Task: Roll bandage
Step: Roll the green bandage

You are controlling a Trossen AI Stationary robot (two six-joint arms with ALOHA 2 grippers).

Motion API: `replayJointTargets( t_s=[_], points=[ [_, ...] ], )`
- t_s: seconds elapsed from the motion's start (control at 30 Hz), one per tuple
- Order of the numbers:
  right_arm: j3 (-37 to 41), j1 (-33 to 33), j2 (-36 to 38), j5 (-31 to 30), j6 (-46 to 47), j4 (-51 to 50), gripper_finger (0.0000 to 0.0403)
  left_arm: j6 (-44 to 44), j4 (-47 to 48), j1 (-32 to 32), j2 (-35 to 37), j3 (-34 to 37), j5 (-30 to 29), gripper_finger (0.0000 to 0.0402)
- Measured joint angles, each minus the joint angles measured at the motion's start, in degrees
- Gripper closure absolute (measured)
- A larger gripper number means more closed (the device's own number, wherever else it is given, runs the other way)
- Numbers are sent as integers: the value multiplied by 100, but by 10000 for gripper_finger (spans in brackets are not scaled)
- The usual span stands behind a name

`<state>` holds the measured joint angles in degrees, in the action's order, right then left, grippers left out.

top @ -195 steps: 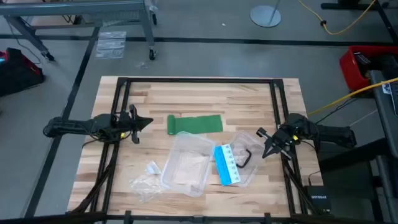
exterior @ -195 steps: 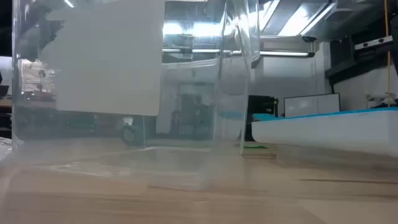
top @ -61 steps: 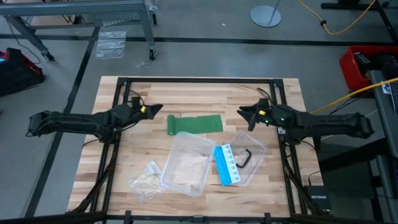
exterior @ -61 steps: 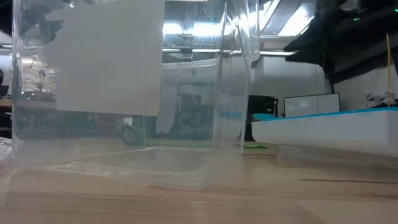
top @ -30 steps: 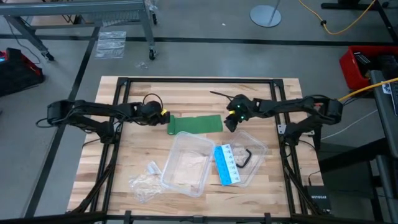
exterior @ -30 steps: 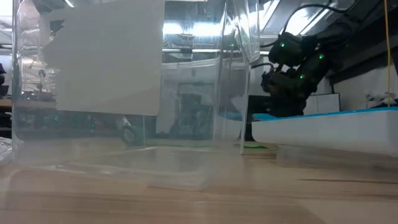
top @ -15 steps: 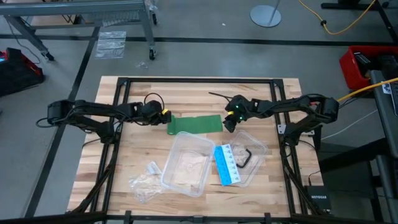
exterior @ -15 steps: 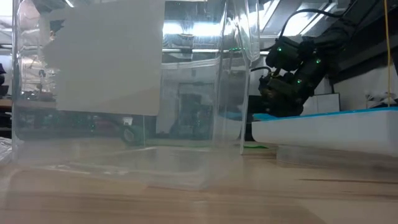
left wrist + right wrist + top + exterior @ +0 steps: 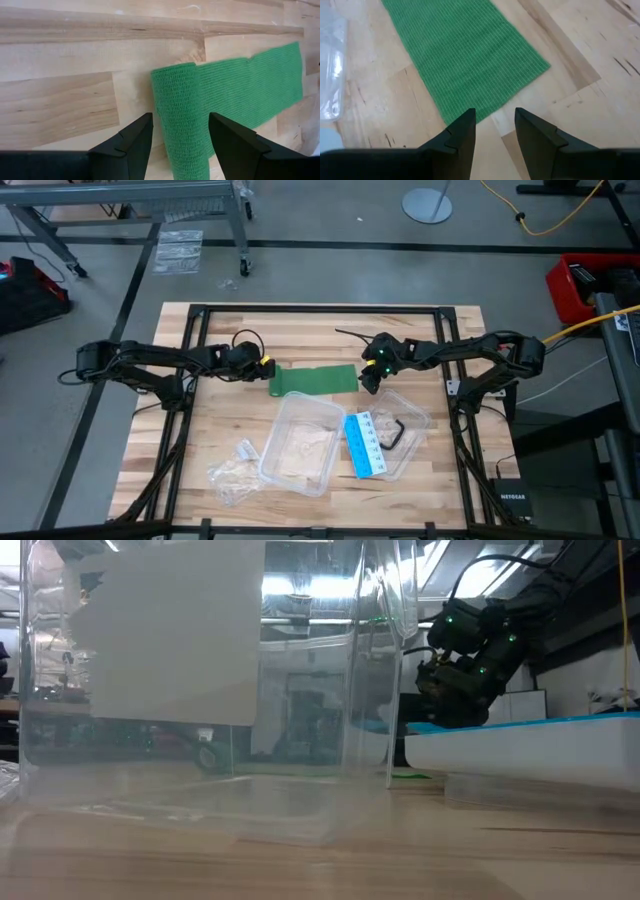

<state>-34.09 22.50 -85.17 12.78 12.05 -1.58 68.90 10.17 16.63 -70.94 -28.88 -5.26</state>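
The left gripper (image 9: pixel 177 137) is straddling, jaws spread, the rolled end of the bandage (image 9: pixel 313 379). The right gripper (image 9: pixel 494 134) is hovering with jaws parted at the flat end. The strip is lying lengthwise across the table (image 9: pixel 300 330), bare wood behind it, a clear container (image 9: pixel 300 442) in front.

We see a matt, ribbed woven green cloth bandage (image 9: pixel 313 379), a pale, smooth-planed butcher-block wooden table (image 9: pixel 300 328) with visible grain, a glossy clear plastic container (image 9: pixel 300 442), crinkled clear plastic wrapper (image 9: pixel 233 471), matt black plastic gripper fingers (image 9: pixel 127 145)
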Motion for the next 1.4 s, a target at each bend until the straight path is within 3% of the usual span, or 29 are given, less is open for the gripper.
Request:
replayJointTargets(
  t_s=[0.37, 0.63, 0.97, 1.17, 1.4],
  points=[
    [0, 0, 0, 522, -500, -1, 261, 228, 7, 228, 0, 0, -2, 226],
    [0, 0, 0, 681, -638, -1, 261, 292, 616, 331, 1, 0, -4, 308],
    [0, 0, 0, 681, -651, 11, 261, 481, 566, 98, -36, 0, -3, 395],
    [0, 0, 0, 681, -650, 20, 261, 796, 427, -196, -474, 0, 19, 394],
    [0, 0, 0, 681, -649, 21, 261, 873, -631, -342, -1067, 2, 57, 398]
  ],
)
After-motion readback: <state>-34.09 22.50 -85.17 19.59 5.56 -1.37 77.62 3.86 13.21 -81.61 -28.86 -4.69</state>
